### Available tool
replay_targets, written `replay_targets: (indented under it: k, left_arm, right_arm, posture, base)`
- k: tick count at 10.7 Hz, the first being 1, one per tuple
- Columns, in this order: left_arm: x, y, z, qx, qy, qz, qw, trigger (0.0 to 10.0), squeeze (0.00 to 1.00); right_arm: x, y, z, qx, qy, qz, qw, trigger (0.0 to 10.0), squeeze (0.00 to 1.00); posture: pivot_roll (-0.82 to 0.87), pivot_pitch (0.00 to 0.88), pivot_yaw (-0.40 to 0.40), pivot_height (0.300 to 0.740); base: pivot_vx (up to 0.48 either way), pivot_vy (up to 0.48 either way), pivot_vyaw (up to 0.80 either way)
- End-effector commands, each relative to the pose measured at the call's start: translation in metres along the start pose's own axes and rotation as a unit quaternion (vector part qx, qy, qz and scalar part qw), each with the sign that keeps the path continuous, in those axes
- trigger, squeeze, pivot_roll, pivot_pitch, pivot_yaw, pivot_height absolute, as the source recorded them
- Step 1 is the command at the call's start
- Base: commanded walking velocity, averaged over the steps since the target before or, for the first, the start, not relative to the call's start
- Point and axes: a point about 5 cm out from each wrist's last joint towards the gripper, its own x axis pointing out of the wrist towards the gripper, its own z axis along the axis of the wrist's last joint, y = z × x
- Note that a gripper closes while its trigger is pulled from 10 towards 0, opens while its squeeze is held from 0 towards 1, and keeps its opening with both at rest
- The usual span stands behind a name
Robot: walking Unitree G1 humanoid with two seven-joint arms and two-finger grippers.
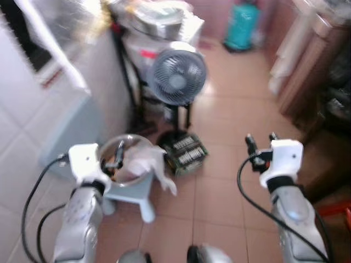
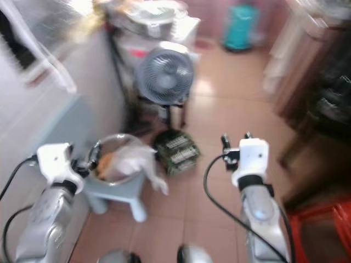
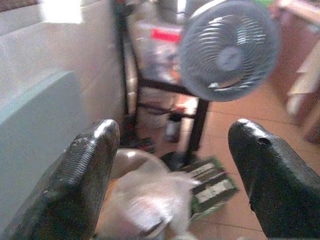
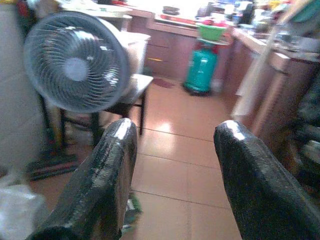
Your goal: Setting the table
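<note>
Both arms are raised in front of me over a tiled floor. My left gripper is open and hovers at the rim of a metal bowl that sits on a small pale blue stool. A white plastic bag lies crumpled in the bowl, with something orange under it. In the left wrist view the bag shows between the black fingers. My right gripper is open and empty over bare floor; its fingers frame the room ahead.
A grey fan stands in front of a dark rack straight ahead. A green box lies on the floor by the stool. White tiled wall at left, wooden furniture at right, a teal gas cylinder far back. Open floor lies in the middle.
</note>
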Motion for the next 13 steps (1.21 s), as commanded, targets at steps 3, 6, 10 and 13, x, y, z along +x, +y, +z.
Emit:
replay_targets:
  k: [3,6,10,13]
  left_arm:
    - [-0.008,0.009,0.006,0.013,0.002,0.010,1.000,10.0,0.00]
    - [-0.011,0.004,0.012,0.033,-0.003,-0.006,0.999,10.0,0.00]
    - [-0.012,0.000,0.017,0.019,-0.009,-0.011,1.000,10.0,0.00]
    - [-0.013,-0.005,0.020,0.010,-0.010,-0.020,1.000,10.0,0.00]
  right_arm:
    - [-0.001,0.009,0.005,0.011,0.000,0.015,1.000,10.0,0.00]
    - [-0.003,0.009,0.005,0.013,0.009,0.014,1.000,10.0,0.00]
    - [-0.004,0.006,0.009,0.010,0.009,0.016,1.000,10.0,0.00]
    - [-0.003,0.009,0.012,0.013,0.009,0.026,1.000,10.0,0.00]
  posture:
    - [-0.02,0.135,0.019,0.740]
    - [-0.02,0.172,0.022,0.740]
    - [-0.03,0.181,0.009,0.740]
    - [-0.03,0.188,0.001,0.740]
  base:
    - [0.000,0.479,0.00]
    - [0.000,0.101,-0.78]
    - [0.000,0.000,-0.78]
    - [0.000,0.000,-0.79]
